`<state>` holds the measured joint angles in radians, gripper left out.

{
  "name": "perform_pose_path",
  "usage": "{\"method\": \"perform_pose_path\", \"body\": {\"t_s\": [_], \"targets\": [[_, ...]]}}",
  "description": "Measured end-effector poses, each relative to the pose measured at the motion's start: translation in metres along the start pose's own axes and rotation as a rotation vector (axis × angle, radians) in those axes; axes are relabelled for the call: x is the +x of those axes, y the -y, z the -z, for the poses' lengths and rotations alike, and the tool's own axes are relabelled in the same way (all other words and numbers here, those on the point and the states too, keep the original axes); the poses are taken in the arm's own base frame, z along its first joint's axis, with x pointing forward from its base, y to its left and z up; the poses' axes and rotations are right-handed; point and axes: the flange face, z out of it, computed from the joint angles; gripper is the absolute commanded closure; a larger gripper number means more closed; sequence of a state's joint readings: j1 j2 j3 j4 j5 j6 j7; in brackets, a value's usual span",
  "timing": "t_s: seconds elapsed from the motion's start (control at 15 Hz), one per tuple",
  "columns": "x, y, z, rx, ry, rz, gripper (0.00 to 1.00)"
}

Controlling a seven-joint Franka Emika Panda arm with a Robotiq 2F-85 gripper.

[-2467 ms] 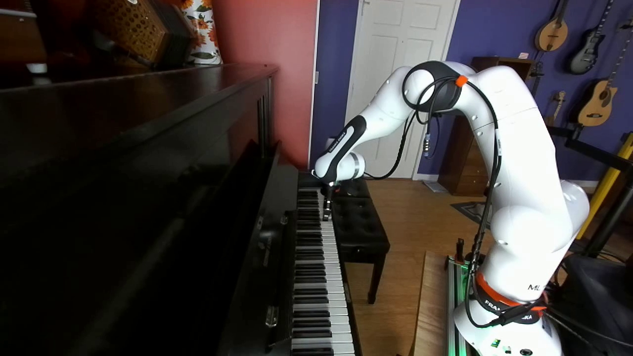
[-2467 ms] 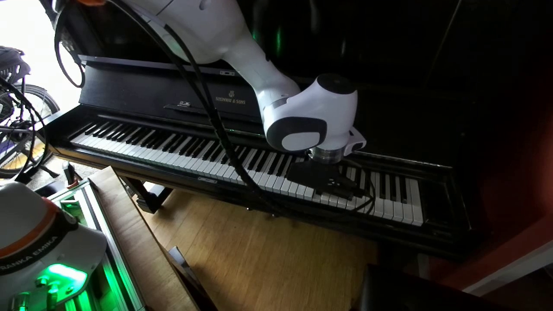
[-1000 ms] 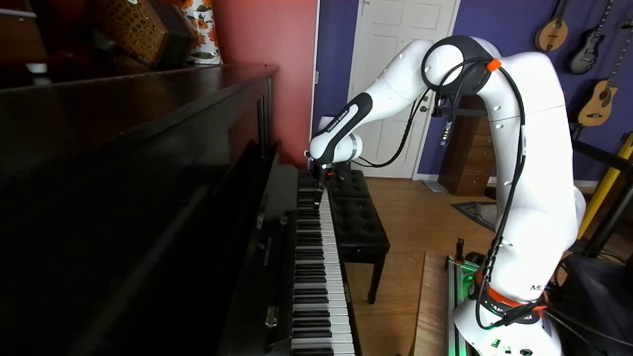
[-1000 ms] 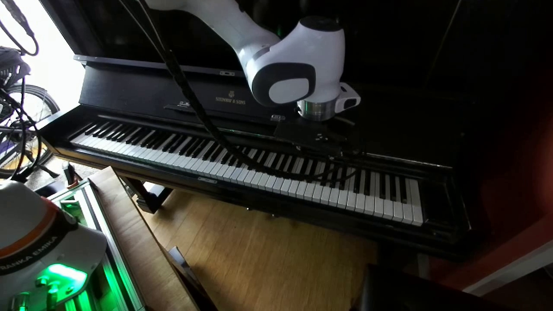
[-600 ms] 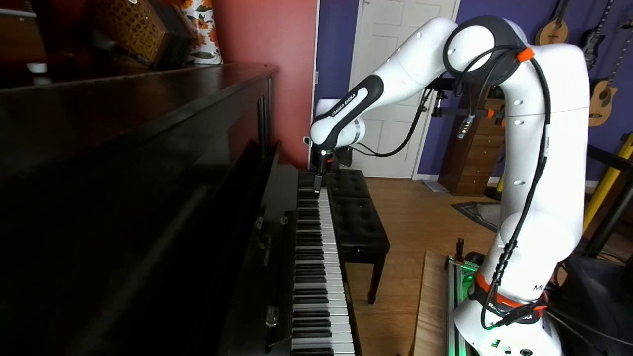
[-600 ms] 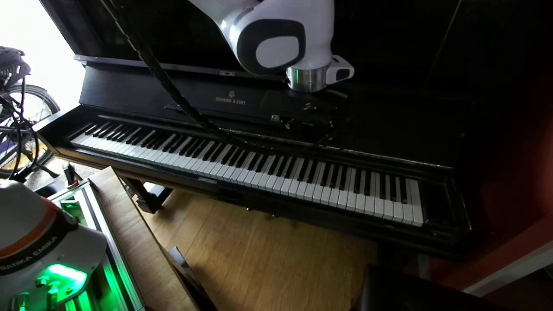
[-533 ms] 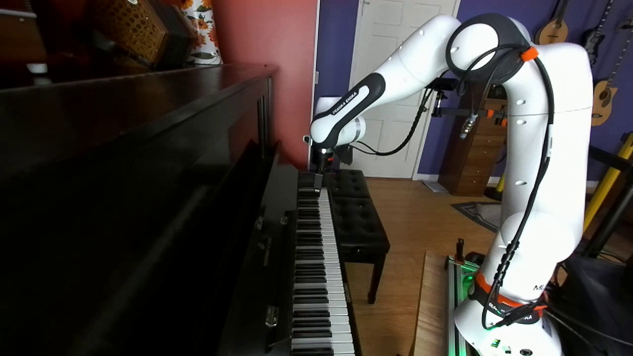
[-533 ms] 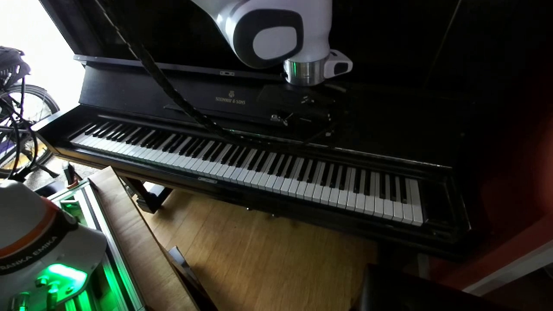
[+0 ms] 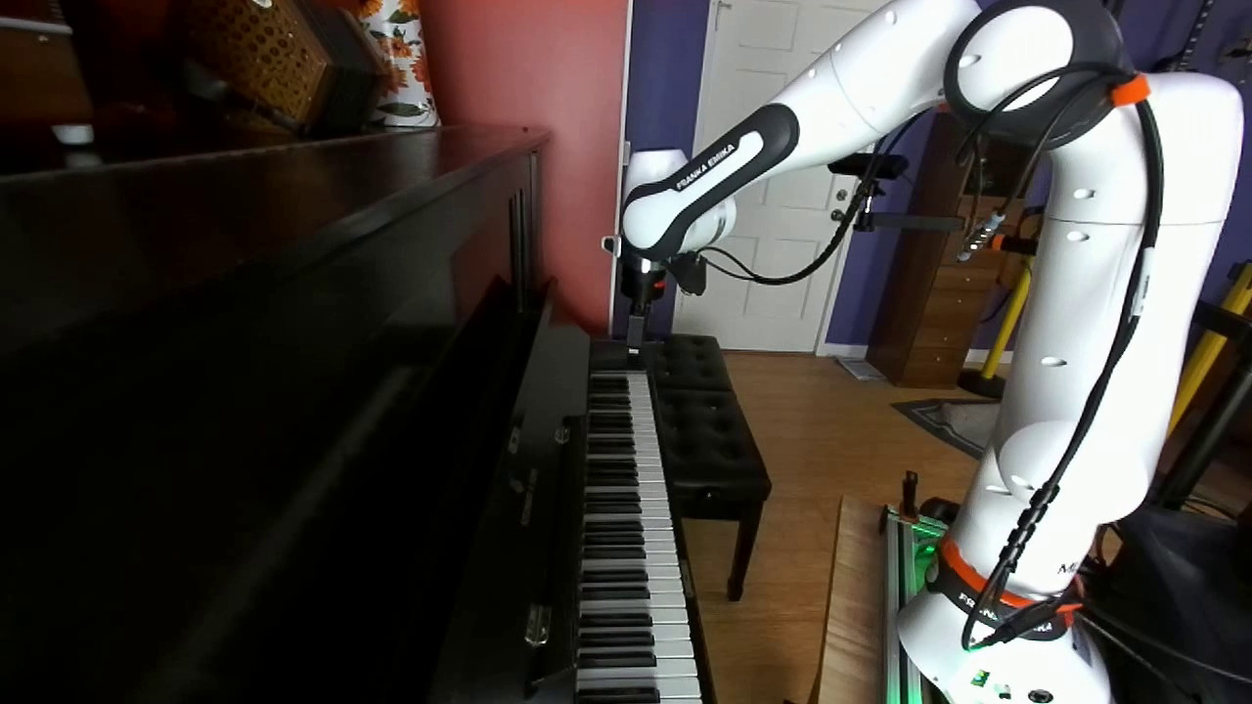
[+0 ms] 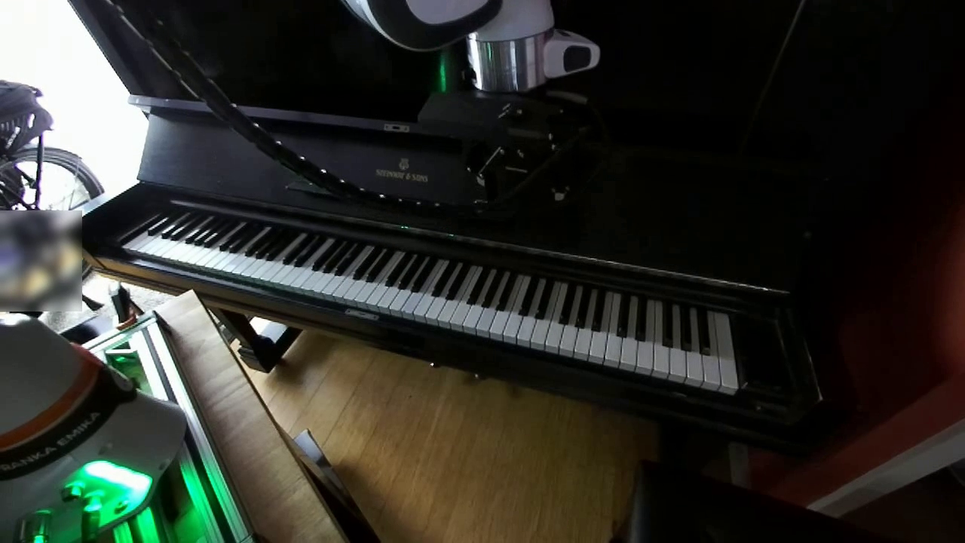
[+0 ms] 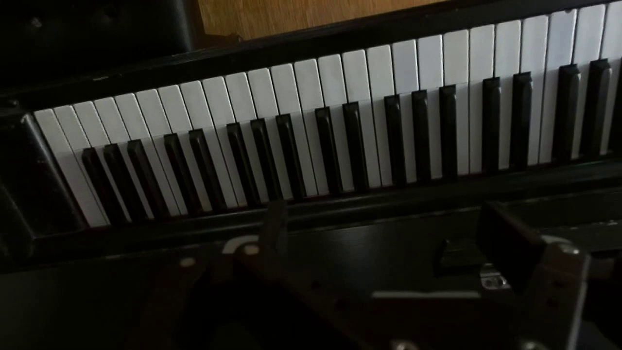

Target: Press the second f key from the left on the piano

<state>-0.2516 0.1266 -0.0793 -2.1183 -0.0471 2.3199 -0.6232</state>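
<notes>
A Steinway & Sons upright piano (image 9: 264, 391), glossy and near-black, dominated both exterior views, its raised fallboard (image 10: 362, 143) bearing the maker's name in gold letters. At the back of the room stood a white panelled door (image 9: 768, 83), with a wooden chest of drawers (image 9: 919, 332) near it in an exterior view. The Franka Emika Panda arm (image 9: 1086, 284) rose across from the piano's front and arched over to its treble end. The long keyboard (image 10: 430, 305) lay exposed along its whole length. Close to its front, at the treble end, was a black tufted bench (image 9: 704, 445), its corner showing too at the wrist view's upper left. A concertina (image 9: 259, 59) with a pierced wooden face sat at a tilt on the piano's top. The Robotiq gripper (image 11: 388, 233) hung above the treble side with its jaws released, a wide gap lying between the two dark finger pads (image 11: 510, 240). In the wrist view the pad at the left reached, by line of sight, the inner ends of the white and black keys (image 11: 306, 82), though the gripper hung apart from them. Just beside the pad at the right showed a small metal fitting (image 11: 494, 279) on the fallboard.
</notes>
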Motion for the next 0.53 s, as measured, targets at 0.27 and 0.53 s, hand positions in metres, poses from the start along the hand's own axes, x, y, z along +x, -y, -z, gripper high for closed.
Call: {"method": "perform_pose_path", "body": {"t_s": [0.27, 0.53], "targets": [[-0.006, 0.005, 0.017, -0.024, 0.001, -0.015, 0.00], [-0.011, 0.007, 0.023, -0.035, -0.001, -0.022, 0.00]]}}
